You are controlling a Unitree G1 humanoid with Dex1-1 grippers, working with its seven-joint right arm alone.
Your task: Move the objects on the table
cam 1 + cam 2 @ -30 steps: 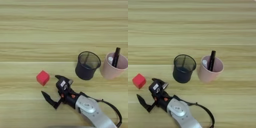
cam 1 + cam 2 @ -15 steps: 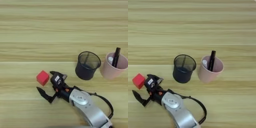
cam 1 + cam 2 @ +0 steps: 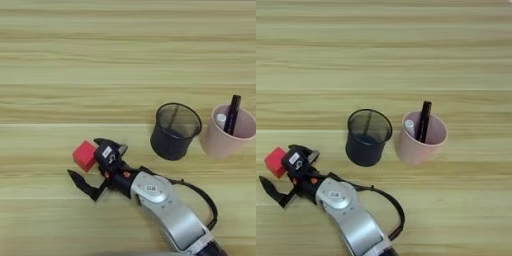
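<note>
While the claw (image 3: 92, 167) sits wide open and empty at lower left, the red cube (image 3: 84, 155) sits between its fingers. It looks light and hard. Its flat sides are best to pinch.

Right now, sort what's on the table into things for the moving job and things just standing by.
For the job:
- red cube, between the fingers of the open right hand

Standing by:
- black pen, standing in the pink cup
- black mesh cup, nothing visible inside
- white stick in the pink cup
</note>
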